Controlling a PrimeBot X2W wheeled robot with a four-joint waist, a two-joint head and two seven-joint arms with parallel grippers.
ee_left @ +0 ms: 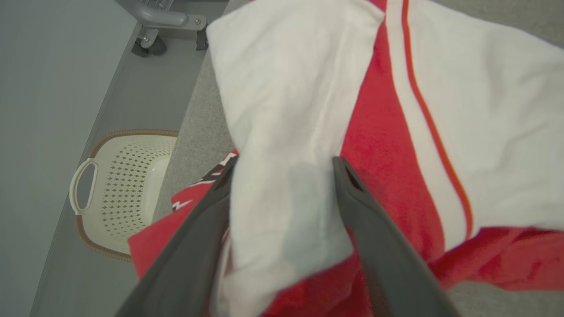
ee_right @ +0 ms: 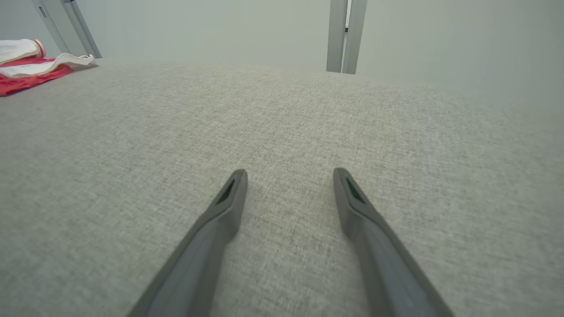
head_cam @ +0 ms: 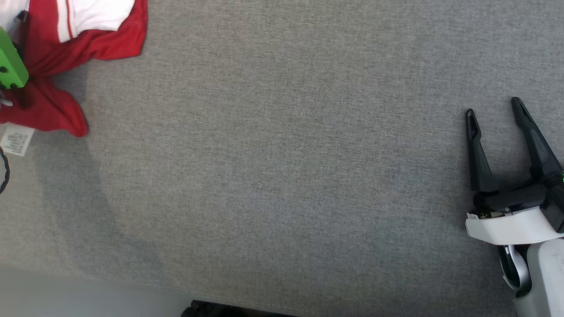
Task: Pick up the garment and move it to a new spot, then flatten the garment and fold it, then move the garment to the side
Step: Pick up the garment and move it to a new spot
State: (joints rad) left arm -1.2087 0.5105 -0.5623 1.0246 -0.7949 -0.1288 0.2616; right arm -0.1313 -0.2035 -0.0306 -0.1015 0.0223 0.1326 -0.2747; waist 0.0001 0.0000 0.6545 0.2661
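Two pincers gaping | step: pick-up | left gripper (ee_left: 285, 162) straddles crumpled red-and-white cloth garment (head_cam: 105, 46), 10 o'clock, unclamped | right gripper (head_cam: 493, 106) empty, 4 o'clock | next: left gripper must close.

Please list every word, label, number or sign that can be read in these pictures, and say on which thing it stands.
No text can be read.
White tag at the edge of the red and white garment: printed lines, too small to read.
White marks on the garment's red cloth, left wrist view: partly hidden and blurred, cannot tell if they are letters.
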